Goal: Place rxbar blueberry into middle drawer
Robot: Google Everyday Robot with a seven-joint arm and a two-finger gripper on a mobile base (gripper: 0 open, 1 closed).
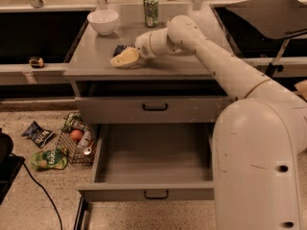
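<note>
A grey cabinet seen from the front and above, with a white robot arm reaching in from the right. Its pincer (pixel 125 57) sits low over the front-left part of the worktop (pixel 91 63). Whether the pincer is wide or narrow cannot be told, and nothing can be seen held in it.

The blueberry bar (pixel 118 48) lies on the worktop just behind the pincer, toward the back and slightly to the left. Only a small dark blue patch of it shows, so its long axis cannot be read. Contact between bar and pincer cannot be confirmed.

The middle drawer (pixel 120 192) is pulled out, well below and in front of the bar, and nothing shows inside it. In my judgement the pickup depends on closing that short gap toward the back of the worktop. The bar then has to be carried forward and down into the drawer.

Counts:
- one arm with one pincer
- one blueberry bar
- one white bowl (pixel 103 20) at the back left
- one green can (pixel 151 11) at the back centre
- one open drawer, with one shut drawer (pixel 153 110) above it
</note>
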